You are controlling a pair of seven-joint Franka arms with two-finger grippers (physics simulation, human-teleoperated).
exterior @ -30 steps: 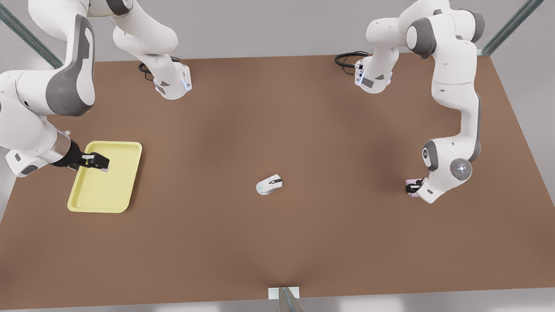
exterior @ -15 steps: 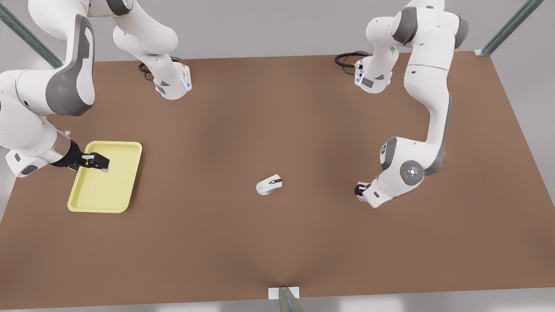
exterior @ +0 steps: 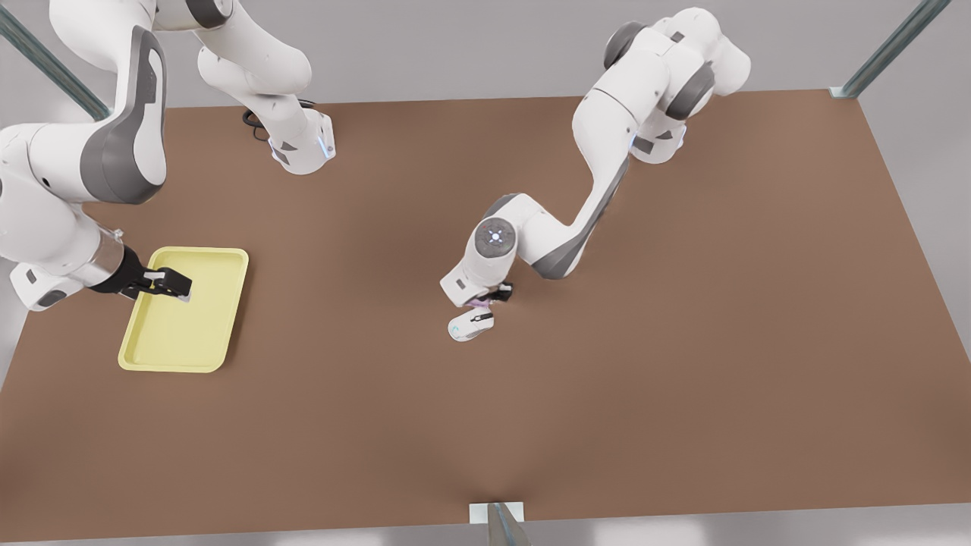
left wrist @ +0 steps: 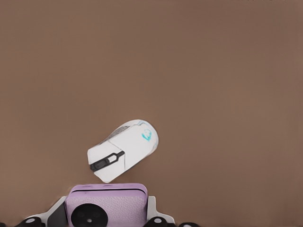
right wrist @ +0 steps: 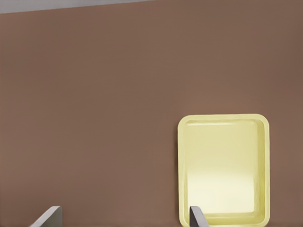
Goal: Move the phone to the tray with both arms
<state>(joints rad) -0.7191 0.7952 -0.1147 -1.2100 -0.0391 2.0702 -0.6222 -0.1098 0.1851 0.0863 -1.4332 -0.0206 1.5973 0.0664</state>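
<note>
A: Where's the phone [left wrist: 106, 205]?
B: Pinched in the left gripper [exterior: 485, 300], just above the mouse [exterior: 470, 324]. Stiff, light, probably slick; edge grips suit it.
A: The right gripper [exterior: 168, 285]?
B: Spread open, waiting over the tray [exterior: 220, 311].

Soft, even light falls from above onto the brown table [exterior: 683, 341], which reads bright without harsh contrast. Broad, faint shadows darken the table around the white computer mouse [exterior: 471, 324], and a darker patch lies toward the table's near edge. The pale yellow tray [right wrist: 223, 168] carries a whitish sheen on its floor in the right wrist view. Edges look slightly smeared throughout.
</note>
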